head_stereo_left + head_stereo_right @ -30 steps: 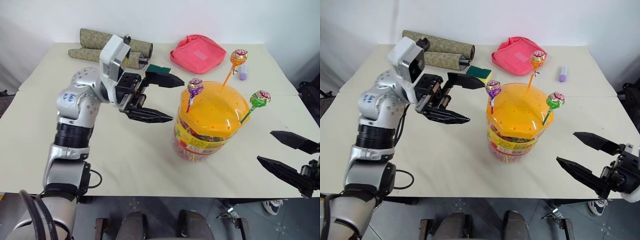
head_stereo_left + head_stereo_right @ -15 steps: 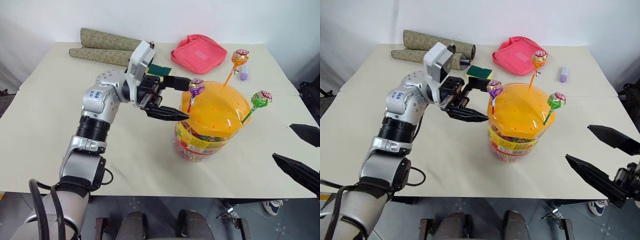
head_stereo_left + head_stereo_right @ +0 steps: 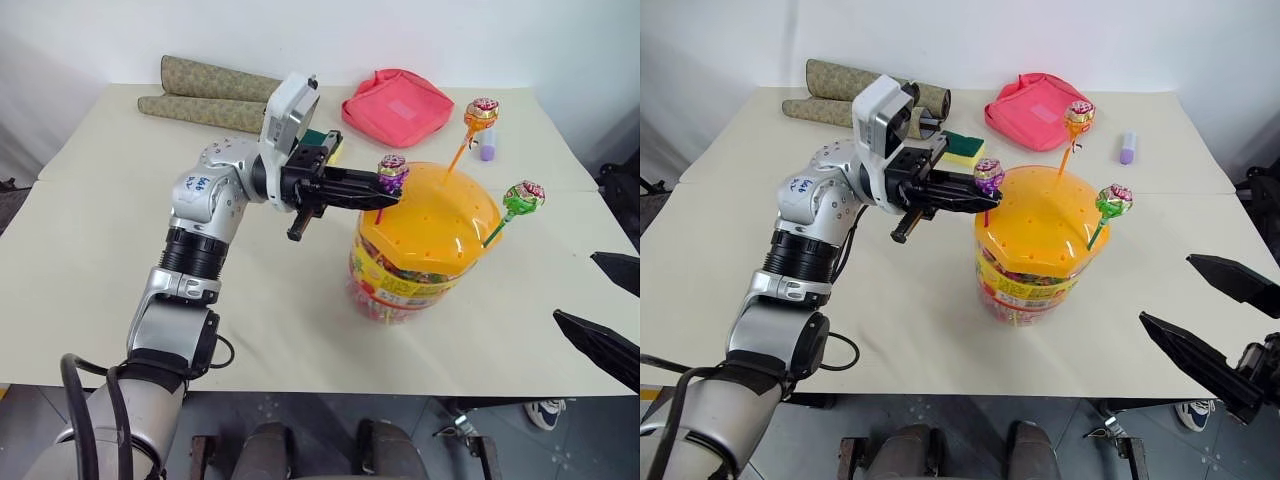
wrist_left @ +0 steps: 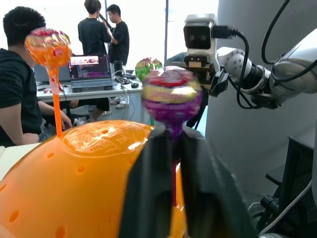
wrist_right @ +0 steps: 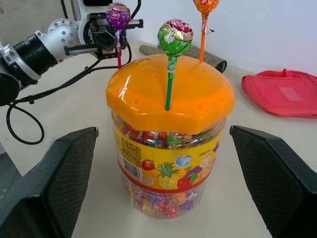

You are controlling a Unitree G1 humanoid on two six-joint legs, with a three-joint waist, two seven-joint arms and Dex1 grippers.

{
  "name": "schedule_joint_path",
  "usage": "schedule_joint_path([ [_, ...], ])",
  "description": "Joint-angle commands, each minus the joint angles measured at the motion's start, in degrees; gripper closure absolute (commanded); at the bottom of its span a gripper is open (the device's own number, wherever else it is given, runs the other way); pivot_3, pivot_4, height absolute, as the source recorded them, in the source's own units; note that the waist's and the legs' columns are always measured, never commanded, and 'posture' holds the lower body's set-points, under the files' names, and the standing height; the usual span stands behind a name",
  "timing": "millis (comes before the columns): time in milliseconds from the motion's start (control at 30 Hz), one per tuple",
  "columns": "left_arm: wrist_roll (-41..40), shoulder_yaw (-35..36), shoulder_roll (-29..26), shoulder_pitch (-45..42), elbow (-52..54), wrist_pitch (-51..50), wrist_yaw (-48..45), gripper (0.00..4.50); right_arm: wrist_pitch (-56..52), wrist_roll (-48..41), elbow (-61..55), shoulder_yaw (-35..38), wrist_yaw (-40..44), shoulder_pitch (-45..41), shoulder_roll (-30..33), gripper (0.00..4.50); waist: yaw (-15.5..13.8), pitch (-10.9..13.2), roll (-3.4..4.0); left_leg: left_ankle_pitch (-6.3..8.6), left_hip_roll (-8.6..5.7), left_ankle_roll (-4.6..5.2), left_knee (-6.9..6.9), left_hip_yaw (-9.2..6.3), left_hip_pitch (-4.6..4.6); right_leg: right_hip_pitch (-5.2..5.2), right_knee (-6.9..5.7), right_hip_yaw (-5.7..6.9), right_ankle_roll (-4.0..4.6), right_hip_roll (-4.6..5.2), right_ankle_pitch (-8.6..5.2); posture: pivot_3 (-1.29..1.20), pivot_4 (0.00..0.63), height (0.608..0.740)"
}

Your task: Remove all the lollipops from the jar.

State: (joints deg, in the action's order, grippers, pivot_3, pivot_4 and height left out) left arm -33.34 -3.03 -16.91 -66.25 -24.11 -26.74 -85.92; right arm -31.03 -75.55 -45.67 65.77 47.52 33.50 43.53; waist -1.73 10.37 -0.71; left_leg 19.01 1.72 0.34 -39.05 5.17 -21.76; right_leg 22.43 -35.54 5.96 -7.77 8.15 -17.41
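purple lollipop (image 3: pixel 391 172) upright in jar (image 3: pixel 425 245), stick vertical.

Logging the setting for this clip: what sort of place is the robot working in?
Probably a robotics lab or shared office. Beyond the jar sit a desk with an open laptop, people seated and standing, and the robot's own right arm. The jar stands on a plain white table.

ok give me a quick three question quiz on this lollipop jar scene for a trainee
1. True or false: the left gripper is shut on the purple lollipop.
2. How many lollipops stand in the jar lid?
3. Which is open? A) right gripper B) left gripper

Key
1. True; its fingers pinch the stick just under the purple head.
2. Three: purple, orange lollipop, green lollipop.
3. A
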Motion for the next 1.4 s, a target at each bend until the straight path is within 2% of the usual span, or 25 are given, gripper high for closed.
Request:
schedule_joint_path([
  [33, -2.0, 2.9, -0.1, -3.2, 0.5, -0.5, 0.6, 4.44, 2.0, 0.0, -0.3, 2.0, 0.0, 0.6, -0.6, 0.0, 0.0, 0.0, 0.0, 0.0, 0.0, 0.0, 0.0, 0.0, 0.0, 0.0, 0.0, 0.0, 0.0, 0.0, 0.0, 0.0, 0.15, 0.74],
  [233, -3.9, 6.8, 0.3, -6.0, 0.3, -2.3, 4.8, 4.44, 2.8, -0.6, 0.6, 2.5, -0.1, 0.5, 0.2, 0.0, 0.1, 0.0, 0.0, 0.0, 0.0, 0.0, 0.0, 0.0, 0.0, 0.0, 0.0, -0.01, 0.0, 0.0, 0.0, 0.0, 0.15, 0.74],
  [367, -1.9, 9.0, -1.7, -7.5, -1.1, -1.0, 10.4, 4.44, 2.8, -0.8, 1.4, 3.0, 0.8, 1.1, 0.4, 0.0, 0.1, 0.0, 0.0, 0.0, 0.0, 0.0, 0.0, 0.0, 0.0, 0.0, 0.0, 0.0, 0.0, 0.0, 0.0, 0.0, 0.15, 0.74],
  [467, 3.3, 7.7, -7.3, -7.1, -2.1, -2.6, 16.2, 4.44, 2.5, -0.6, 2.0, 2.9, 1.3, 1.3, 0.7, 0.0, 0.3, 0.0, 0.0, 0.0, 0.0, 0.0, 0.0, 0.0, 0.0, 0.01, 0.0, 0.0, 0.0, 0.0, 0.0, 0.0, 0.15, 0.74],
  [567, 9.6, 3.6, -14.9, -4.7, -1.2, -9.3, 20.6, 4.44, 2.1, 0.1, 3.7, 2.2, 2.1, 1.0, 1.6, 0.0, 0.5, 0.0, 0.02, 0.0, 0.01, 0.0, 0.06, 0.01, 0.03, 0.05, -0.02, -0.04, 0.0, -0.03, 0.0, 0.0, 0.15, 0.74],
  [733, 14.5, 2.3, -22.4, 0.3, 2.5, -16.5, 28.0, 4.44, 1.5, 0.9, 6.4, 0.0, 3.0, -0.7, 3.7, 0.0, 0.1, 0.0, -0.04, 0.02, 0.0, 0.0, 0.07, 0.03, 0.06, 0.04, -0.02, -0.08, 0.0, -0.01, 0.0, 0.0, 0.15, 0.74],
  [833, 18.1, 0.8, -26.2, 5.8, 6.2, -19.2, 31.5, 4.44, 1.1, 2.4, 8.2, -2.5, 3.3, -2.9, 5.0, 0.0, 0.0, 0.1, -0.18, 0.03, 0.0, -0.01, 0.04, -0.01, 0.01, 0.04, -0.02, -0.05, 0.0, -0.01, 0.0, 0.0, 0.15, 0.74],
  [933, 21.4, -3.7, -31.2, 12.4, 9.9, -25.7, 31.8, 4.44, 0.8, 3.5, 9.5, -5.1, 3.5, -5.3, 5.8, 0.0, 0.2, 0.1, -0.21, 0.04, 0.0, -0.01, 0.02, 0.02, 0.0, 0.05, -0.02, -0.08, 0.0, 0.0, 0.0, 0.0, 0.15, 0.74],
  [1100, 22.5, -8.1, -35.4, 18.4, 13.7, -32.5, 30.7, 4.44, 0.4, 4.9, 10.2, -8.1, 3.7, -7.5, 5.6, 0.0, 0.1, 0.2, -0.34, 0.04, 0.03, -0.02, 0.03, 0.04, -0.02, 0.11, -0.05, -0.07, 0.0, -0.01, 0.0, 0.0, 0.15, 0.74],
  [1267, 23.6, -10.1, -36.8, 19.7, 14.4, -32.4, 30.4, 4.44, -0.1, 5.6, 10.3, -10.0, 3.1, -9.9, 5.5, 0.0, -0.1, 0.2, -0.41, 0.05, 0.02, -0.02, -0.05, -0.02, -0.11, 0.12, -0.06, -0.03, 0.0, 0.01, 0.0, 0.0, 0.15, 0.74],
  [1400, 24.5, -11.4, -38.1, 18.7, 14.3, -31.9, 29.0, 3.52, -0.4, 5.8, 10.1, -9.9, 3.1, -10.3, 5.2, 0.0, 0.0, 0.2, -0.41, 0.05, 0.01, -0.02, -0.05, 0.01, -0.11, 0.14, -0.06, -0.03, 0.0, 0.01, 0.0, 0.0, 0.15, 0.74],
])
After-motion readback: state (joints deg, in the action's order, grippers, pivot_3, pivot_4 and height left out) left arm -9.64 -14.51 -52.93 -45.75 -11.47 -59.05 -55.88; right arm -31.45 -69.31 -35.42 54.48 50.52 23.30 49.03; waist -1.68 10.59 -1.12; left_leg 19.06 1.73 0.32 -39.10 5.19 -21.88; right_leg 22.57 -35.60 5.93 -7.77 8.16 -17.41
